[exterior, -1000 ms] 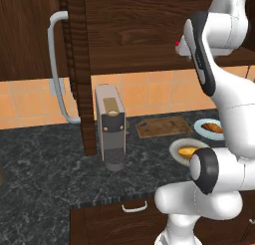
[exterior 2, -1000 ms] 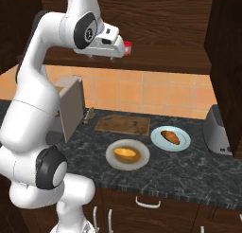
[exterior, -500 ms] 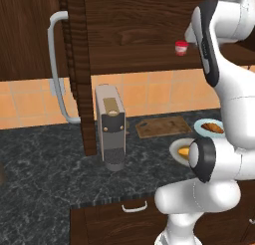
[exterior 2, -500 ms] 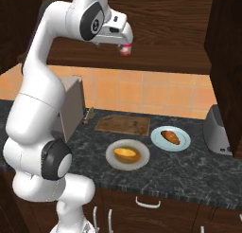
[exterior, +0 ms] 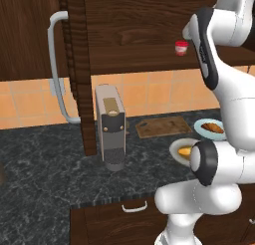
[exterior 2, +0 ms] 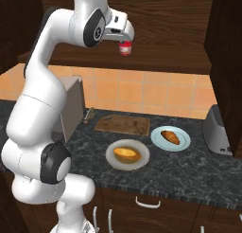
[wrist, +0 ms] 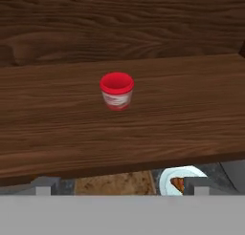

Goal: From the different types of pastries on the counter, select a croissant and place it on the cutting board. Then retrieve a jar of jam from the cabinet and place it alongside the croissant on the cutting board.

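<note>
The jar of jam (wrist: 116, 90), red-lidded with a pale body, stands upright on the wooden shelf (wrist: 57, 129) of the open cabinet (exterior: 149, 25). It also shows in the side views as the jar (exterior 2: 125, 48) (exterior: 182, 47). My gripper (exterior 2: 123, 38) (wrist: 119, 185) hovers just above and in front of it, open, fingers wide apart with nothing between them. On the counter (exterior 2: 198, 173) below, the croissant (exterior 2: 170, 136) lies on a pale blue plate (exterior 2: 158, 141). The bare cutting board (exterior 2: 123, 124) lies beside it. A golden-yellow pastry (exterior 2: 125, 154) sits on a second plate.
The cabinet door (exterior: 77, 64), with its curved grey handle (exterior: 57, 64), stands open at the left. Under it is a grey coffee machine (exterior: 112, 127). A toaster (exterior 2: 218, 130) sits at the counter's right end. Drawers (exterior 2: 147, 202) run below the counter.
My arm has lifted and swung, and the hand now sits higher, above the jar. The jar has stayed on the shelf.
</note>
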You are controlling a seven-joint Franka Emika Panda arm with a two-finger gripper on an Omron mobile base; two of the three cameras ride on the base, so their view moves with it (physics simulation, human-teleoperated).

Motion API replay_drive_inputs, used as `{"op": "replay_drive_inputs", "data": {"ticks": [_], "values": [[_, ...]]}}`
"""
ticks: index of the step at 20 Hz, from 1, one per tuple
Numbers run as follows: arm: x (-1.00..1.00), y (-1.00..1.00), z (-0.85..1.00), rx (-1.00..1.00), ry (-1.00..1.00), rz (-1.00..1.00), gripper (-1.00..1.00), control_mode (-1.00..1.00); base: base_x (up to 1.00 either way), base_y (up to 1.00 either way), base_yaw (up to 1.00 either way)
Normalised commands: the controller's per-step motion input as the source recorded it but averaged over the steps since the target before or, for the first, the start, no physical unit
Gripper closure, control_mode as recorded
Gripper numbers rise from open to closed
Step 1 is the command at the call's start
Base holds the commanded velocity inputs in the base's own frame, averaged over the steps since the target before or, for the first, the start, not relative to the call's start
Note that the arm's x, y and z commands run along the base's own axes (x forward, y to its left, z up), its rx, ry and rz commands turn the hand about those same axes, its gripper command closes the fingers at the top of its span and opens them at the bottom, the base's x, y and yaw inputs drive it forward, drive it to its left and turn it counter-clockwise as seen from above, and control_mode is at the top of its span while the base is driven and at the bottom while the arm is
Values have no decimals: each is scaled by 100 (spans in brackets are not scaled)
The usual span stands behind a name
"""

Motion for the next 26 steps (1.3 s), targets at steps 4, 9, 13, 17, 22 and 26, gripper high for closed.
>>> {"op": "replay_drive_inputs", "data": {"ticks": [4, 9, 13, 17, 22, 26], "values": [[18, 0, 0, -3, -4, 0, -100, -100, 0, 0, 0], [49, 0, 0, 0, 2, 0, -100, -100, 0, 0, 0], [51, 0, 0, 0, 6, 0, -100, -100, 0, 0, 0], [41, 0, 0, 0, 6, 0, -100, -100, 0, 0, 0], [52, 0, 0, -1, 0, 0, -100, -100, 0, 0, 0], [42, 0, 0, -2, 0, 0, -100, -100, 0, 0, 0]]}}
